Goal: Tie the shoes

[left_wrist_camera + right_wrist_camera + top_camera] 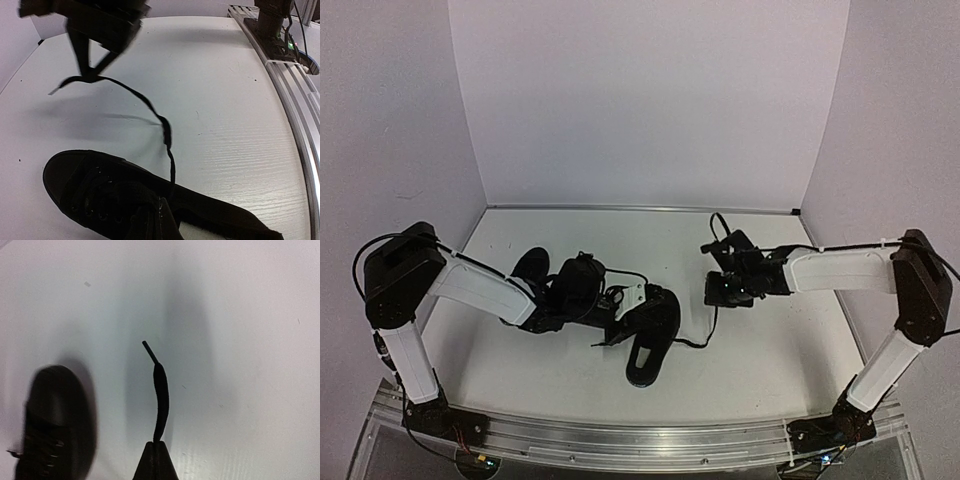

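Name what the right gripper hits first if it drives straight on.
Probably only the bare table: the right gripper pinches a lace that juts ahead, and the shoe lies off to the side.

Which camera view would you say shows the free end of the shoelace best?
The right wrist view: the shoelace end stands out of the shut right pincer, tip sharp against the table. The left wrist view shows it small, trailing from the shoe. In the top view it is barely visible.
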Robot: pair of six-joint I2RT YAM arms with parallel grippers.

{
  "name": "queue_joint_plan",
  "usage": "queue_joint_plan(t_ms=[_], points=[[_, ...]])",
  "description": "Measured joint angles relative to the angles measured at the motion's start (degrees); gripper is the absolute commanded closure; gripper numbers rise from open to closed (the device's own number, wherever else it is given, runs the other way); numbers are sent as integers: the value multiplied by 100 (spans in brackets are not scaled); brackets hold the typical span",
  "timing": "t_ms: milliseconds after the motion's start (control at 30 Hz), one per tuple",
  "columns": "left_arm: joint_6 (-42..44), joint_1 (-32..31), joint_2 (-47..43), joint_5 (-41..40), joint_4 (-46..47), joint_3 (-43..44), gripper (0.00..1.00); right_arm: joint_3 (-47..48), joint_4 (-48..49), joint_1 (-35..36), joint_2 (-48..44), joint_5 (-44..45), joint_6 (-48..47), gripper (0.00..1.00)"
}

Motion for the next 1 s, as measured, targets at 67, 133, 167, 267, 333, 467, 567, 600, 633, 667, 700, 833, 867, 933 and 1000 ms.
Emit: queue_joint_plan(t_ms=[67,133,167,267,333,467,567,600,633,667,700,833,867,933,1000], points=[[76,0,-2,50,92,-88,100,550,17,-16,2,-175,-297,100],[137,0,-22,101,200,-194,100,1103,59,-24,42,-437,-550,100],[157,-2,-44,110,244,-257,100,1437,100,-30,129,-674,-674,100],[264,-6,-140,99,363,-425,100,2262,384,-18,586,-1357,-878,100],[366,-23,-229,78,364,-499,100,2771,537,55,1034,-1818,-940,100],[504,-62,-326,-10,355,-516,100,3707,641,418,1975,-2530,-966,100],[572,-76,-356,-64,353,-527,100,4028,646,687,2389,-2962,-904,69],[580,-81,-373,-83,348,-550,100,4045,638,761,2450,-3121,-887,57],[586,-86,-390,-101,343,-576,100,4053,626,828,2500,-3279,-877,48],[588,-94,-401,-115,334,-596,100,4049,600,865,2514,-3411,-858,41],[590,-102,-406,-133,316,-601,100,4018,602,875,2506,-3505,-863,37],[592,-116,-410,-193,298,-601,100,3588,633,813,2198,-3620,-870,33],[592,-116,-410,-203,299,-601,100,3367,626,786,2012,-3608,-874,34],[592,-117,-410,-212,300,-601,100,2900,605,716,1556,-3582,-877,38],[592,-118,-410,-227,298,-601,100,2363,643,651,984,-3554,-871,43]])
